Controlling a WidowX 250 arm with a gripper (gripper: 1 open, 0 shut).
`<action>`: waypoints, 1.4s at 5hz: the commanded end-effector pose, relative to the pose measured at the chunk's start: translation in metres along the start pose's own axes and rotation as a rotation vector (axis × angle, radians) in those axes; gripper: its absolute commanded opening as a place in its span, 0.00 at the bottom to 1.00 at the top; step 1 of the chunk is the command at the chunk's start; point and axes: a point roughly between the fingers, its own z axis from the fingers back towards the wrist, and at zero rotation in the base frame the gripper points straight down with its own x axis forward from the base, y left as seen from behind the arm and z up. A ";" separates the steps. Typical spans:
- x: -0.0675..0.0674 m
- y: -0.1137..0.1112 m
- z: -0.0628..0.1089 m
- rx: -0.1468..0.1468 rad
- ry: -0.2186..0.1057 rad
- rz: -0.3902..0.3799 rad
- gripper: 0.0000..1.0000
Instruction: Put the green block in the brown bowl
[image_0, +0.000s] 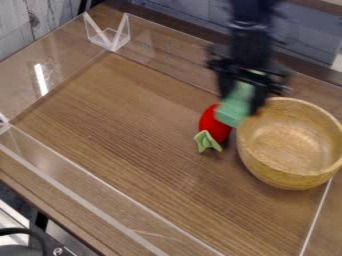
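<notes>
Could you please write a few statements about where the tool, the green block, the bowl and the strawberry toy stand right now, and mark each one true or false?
1. The tool holds the green block off the table. True.
2. The green block already lies inside the brown bowl. False: it hangs in the tool near the bowl's left rim.
3. The brown bowl is empty. True.
4. The strawberry toy lies to the right of the bowl. False: it lies to the bowl's left.
5. The tool points down at the table. True.

Strawberry toy (215, 122) just beside bowl (289, 142) rim – tabletop (120, 130) left of it open.
</notes>
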 end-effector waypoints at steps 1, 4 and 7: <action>0.010 -0.042 0.020 -0.021 -0.071 -0.134 0.00; 0.002 -0.022 0.003 -0.037 -0.134 0.047 0.00; 0.011 -0.015 0.004 -0.019 -0.161 0.103 0.00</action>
